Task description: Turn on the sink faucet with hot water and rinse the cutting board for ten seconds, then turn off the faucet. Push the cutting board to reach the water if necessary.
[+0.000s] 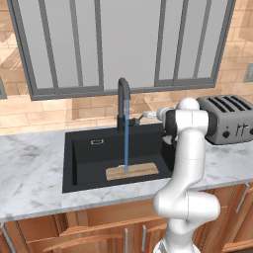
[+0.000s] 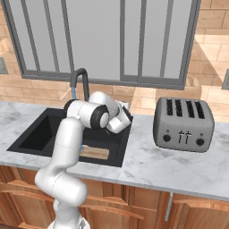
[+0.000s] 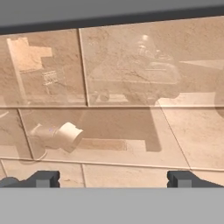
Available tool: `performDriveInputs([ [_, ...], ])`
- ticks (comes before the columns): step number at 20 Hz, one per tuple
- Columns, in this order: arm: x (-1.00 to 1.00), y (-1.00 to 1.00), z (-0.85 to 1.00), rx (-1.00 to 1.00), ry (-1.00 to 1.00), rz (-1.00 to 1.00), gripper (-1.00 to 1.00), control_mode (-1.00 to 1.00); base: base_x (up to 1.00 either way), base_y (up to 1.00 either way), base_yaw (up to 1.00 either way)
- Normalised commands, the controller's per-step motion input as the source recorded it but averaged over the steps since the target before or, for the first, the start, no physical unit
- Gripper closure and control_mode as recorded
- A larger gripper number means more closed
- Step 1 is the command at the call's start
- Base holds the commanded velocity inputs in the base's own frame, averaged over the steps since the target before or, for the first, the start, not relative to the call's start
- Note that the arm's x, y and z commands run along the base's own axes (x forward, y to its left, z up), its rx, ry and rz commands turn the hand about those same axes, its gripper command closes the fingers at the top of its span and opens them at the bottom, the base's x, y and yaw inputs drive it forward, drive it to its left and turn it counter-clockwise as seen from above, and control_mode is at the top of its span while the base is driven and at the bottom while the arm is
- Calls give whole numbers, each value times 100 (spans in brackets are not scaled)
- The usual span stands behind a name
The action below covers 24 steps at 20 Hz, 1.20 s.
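Note:
The sink faucet (image 1: 123, 97), a black gooseneck tap, stands behind the black sink (image 1: 81, 158). A thin blue stream of water (image 1: 126, 138) falls from its spout onto the tan cutting board (image 1: 132, 171), which lies flat on the basin floor towards the front right. My gripper (image 1: 147, 116) hovers just right of the tap's base, near its side lever (image 1: 132, 120), and points at the back wall. In the hand view the gripper (image 3: 113, 179) is open, its fingertips (image 3: 43, 178) wide apart with nothing between them. From the right I see the faucet (image 2: 80, 81) and board (image 2: 95, 152) partly behind my arm.
A grey toaster (image 2: 183, 118) sits on the marble counter (image 1: 29, 168) right of the sink. A window (image 1: 123, 44) fills the wall above the tap. Glossy tan wall tiles (image 3: 122, 70) face the hand, with a pale stubby cylinder (image 3: 65, 135) showing at the left.

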Motion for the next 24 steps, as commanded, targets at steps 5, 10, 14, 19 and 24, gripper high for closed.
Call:
performDriveInputs([
  [5,2,0,0,0,-1,4,-100,-100,0,0,0],
  [10,2,8,0,0,-1,5,-100,-100,0,0,0],
  [14,0,18,0,0,0,5,-100,-100,0,0,0],
  [19,0,22,0,0,0,4,-100,-100,0,0,0],
  [24,0,21,0,0,-1,4,-100,-100,0,0,0],
])
